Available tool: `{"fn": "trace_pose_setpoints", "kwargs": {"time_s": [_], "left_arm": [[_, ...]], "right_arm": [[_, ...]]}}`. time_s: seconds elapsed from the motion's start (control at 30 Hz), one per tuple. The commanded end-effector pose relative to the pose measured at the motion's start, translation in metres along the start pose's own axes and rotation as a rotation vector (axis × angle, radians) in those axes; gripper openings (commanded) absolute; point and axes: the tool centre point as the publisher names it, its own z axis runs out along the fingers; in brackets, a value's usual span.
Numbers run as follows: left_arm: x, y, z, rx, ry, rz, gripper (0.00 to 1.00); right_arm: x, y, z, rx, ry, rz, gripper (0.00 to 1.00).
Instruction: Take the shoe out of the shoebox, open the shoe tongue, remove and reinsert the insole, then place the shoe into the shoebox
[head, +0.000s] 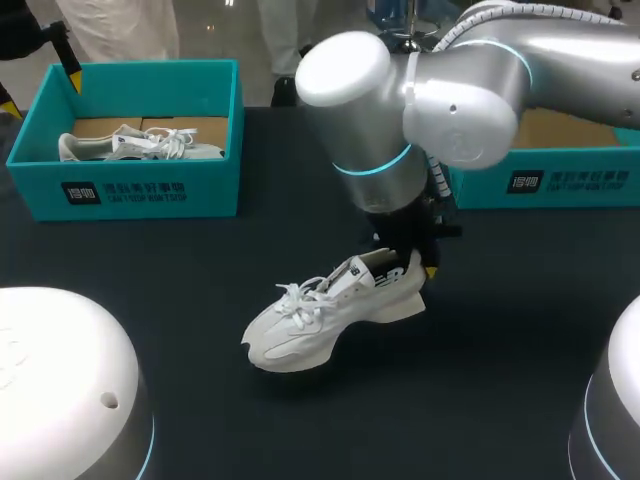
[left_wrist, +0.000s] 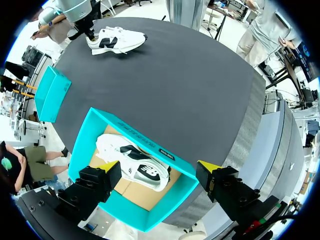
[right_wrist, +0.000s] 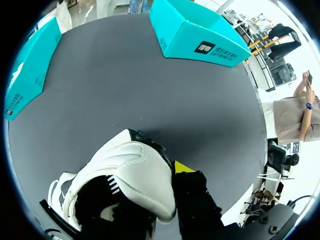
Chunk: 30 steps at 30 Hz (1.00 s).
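Note:
A white shoe (head: 330, 315) hangs in the air over mid-table with its toe pointing front-left. My right gripper (head: 412, 262) is shut on its heel collar. In the right wrist view one yellow-tipped finger (right_wrist: 182, 167) presses the outside of the heel (right_wrist: 140, 175); the other finger is hidden inside the shoe. The left wrist view shows the same shoe (left_wrist: 117, 40) far off. My left gripper (left_wrist: 157, 169) hangs open high above a teal shoebox (left_wrist: 165, 200) that holds a second white shoe (left_wrist: 135, 162). That shoebox (head: 130, 190) stands at the back left.
A second teal box (head: 560, 180) stands at the back right, partly behind my right arm. The right wrist view shows both teal boxes (right_wrist: 200, 37) (right_wrist: 27, 75) beyond the shoe. Dark table lies between them.

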Motion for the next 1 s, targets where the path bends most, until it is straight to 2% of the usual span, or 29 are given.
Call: {"fn": "trace_pose_setpoints", "kwargs": {"time_s": [0.03,0.4,1.0], "left_arm": [[0.001,-0.001,0.0,-0.003,0.0,0.001,1.0],[0.001,-0.001,0.0,-0.003,0.0,0.001,1.0],[0.001,-0.001,0.0,-0.003,0.0,0.001,1.0]], "right_arm": [[0.021,-0.004,0.01,0.001,-0.015,0.028,0.0],[0.035,-0.013,0.036,-0.014,-0.025,0.045,0.0],[0.03,-0.017,0.057,0.017,-0.028,0.112,0.0]]}}
